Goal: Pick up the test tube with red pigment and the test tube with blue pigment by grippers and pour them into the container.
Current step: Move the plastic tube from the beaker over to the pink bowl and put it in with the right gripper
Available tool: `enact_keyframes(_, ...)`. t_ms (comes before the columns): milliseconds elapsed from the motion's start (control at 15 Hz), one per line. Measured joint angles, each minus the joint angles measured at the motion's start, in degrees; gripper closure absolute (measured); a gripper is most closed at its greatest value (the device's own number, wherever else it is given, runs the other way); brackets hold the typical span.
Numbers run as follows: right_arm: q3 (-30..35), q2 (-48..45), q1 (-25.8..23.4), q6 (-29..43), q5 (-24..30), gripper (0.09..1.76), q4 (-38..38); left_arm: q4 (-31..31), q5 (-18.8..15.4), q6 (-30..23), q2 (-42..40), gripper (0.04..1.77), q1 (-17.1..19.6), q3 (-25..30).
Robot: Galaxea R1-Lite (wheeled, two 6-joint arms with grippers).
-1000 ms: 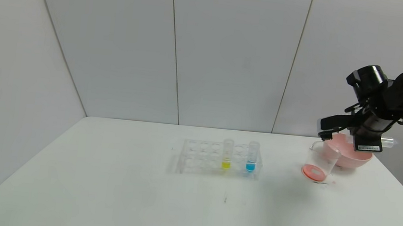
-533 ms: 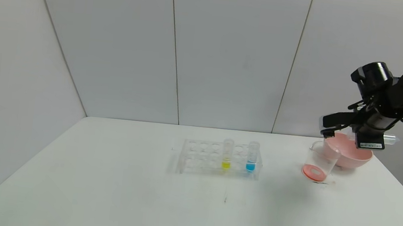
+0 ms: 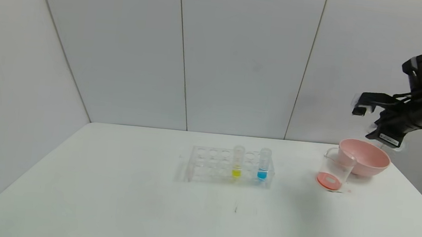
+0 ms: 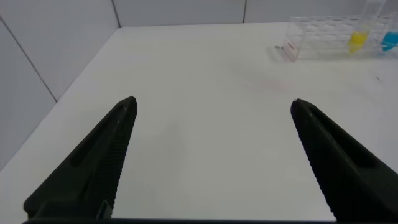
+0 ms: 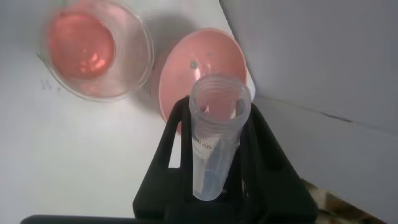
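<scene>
My right gripper (image 3: 385, 137) is high above the pink bowl (image 3: 365, 158), shut on a clear test tube (image 5: 214, 130) that looks empty; its open mouth is tipped slightly upward. The container, a clear beaker (image 3: 337, 167), stands left of the bowl with orange-red liquid at its bottom and also shows in the right wrist view (image 5: 144, 43). The test tube with blue pigment (image 3: 263, 165) stands upright in the rack (image 3: 210, 165). My left gripper (image 4: 212, 109) is open and empty over bare table, out of the head view.
A like tube with yellow liquid (image 3: 237, 162) stands in the rack, left of the blue one; both show far off in the left wrist view, yellow (image 4: 357, 40) and blue (image 4: 390, 40). The white table's right edge runs close by the bowl.
My right gripper has risen and moved right, from low over the beaker and bowl to well above the bowl, still holding the tube. Nothing else moved.
</scene>
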State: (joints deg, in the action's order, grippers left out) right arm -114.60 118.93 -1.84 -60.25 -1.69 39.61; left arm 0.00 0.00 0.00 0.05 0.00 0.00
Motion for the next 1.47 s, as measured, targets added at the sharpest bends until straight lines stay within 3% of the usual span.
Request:
enact_keyframes(133,0.3,-1.2,-1.2,12.1,8.0,1.35,-0.5,0.0,0.0,0.0,0.0,0.05,0.0,0.0)
enact_keyframes(400,5.4,-5.7,-2.0,33.4,14.3,1.35,-5.3,0.0,0.0,0.0,0.0,0.05,0.0,0.0)
enact_keyframes(533,12.2,-8.7,-2.0,41.0,15.5,1.35,-14.6,0.0,0.0,0.0,0.0,0.05,0.0,0.0)
enact_keyframes(667,23.1,-12.3,-2.1,47.8,16.2,1.35,-31.0,0.0,0.0,0.0,0.0,0.05,0.0,0.0)
enact_keyframes(867,39.7,-17.0,-3.2,52.6,16.4,1.35,-53.4,0.0,0.0,0.0,0.0,0.05,0.0,0.0)
enact_keyframes(1067,52.8,-20.3,-6.9,56.2,17.8,1.35,-69.9,0.0,0.0,0.0,0.0,0.05,0.0,0.0)
enact_keyframes(1267,64.0,-23.2,-9.2,59.2,18.5,1.35,-78.5,0.0,0.0,0.0,0.0,0.05,0.0,0.0)
enact_keyframes(1467,68.1,-24.9,-10.2,60.9,19.0,1.35,-80.1,0.0,0.0,0.0,0.0,0.05,0.0,0.0)
